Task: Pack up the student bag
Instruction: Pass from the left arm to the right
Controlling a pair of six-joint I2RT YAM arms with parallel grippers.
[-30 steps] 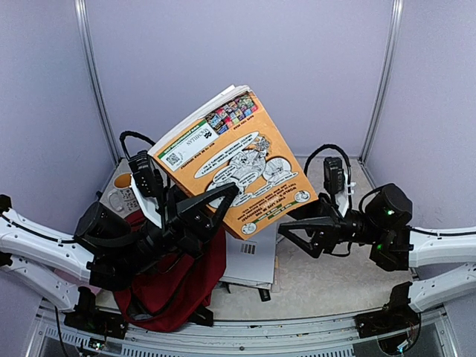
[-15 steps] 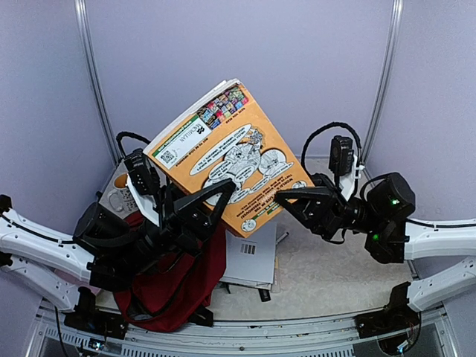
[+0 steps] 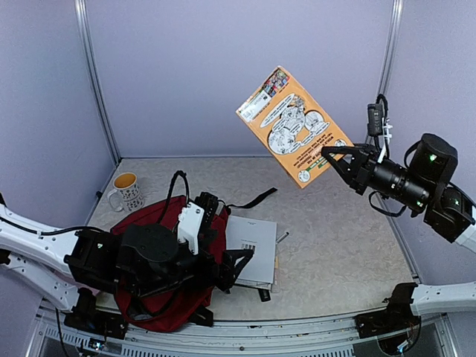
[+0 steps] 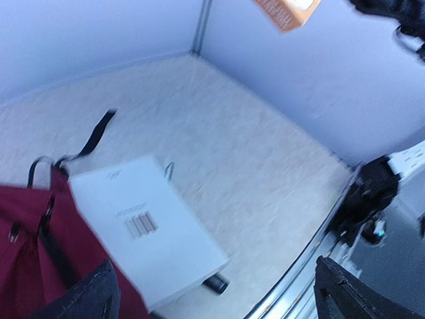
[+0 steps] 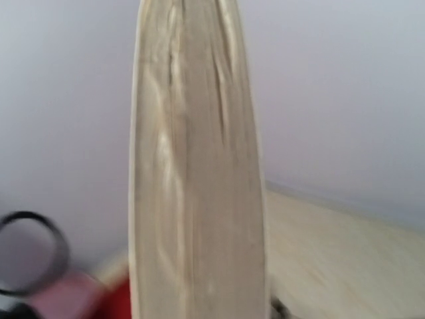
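The student bag (image 3: 165,311) lies slumped at the near left of the surface (image 3: 335,245), close to the front edge, with the left arm stretched over it. The left hand (image 3: 236,266) hovers at the bag's right side over a white booklet (image 3: 254,236) that touches the red fabric. Its fingers stand wide apart and hold nothing. A mug (image 3: 126,190) sits by the left wall. The right half of the beige surface lies open up to the back corner. High above it, the right hand (image 3: 333,159) is clamped on the lower corner of an orange book (image 3: 291,123), near the pale violet back wall (image 3: 223,74).
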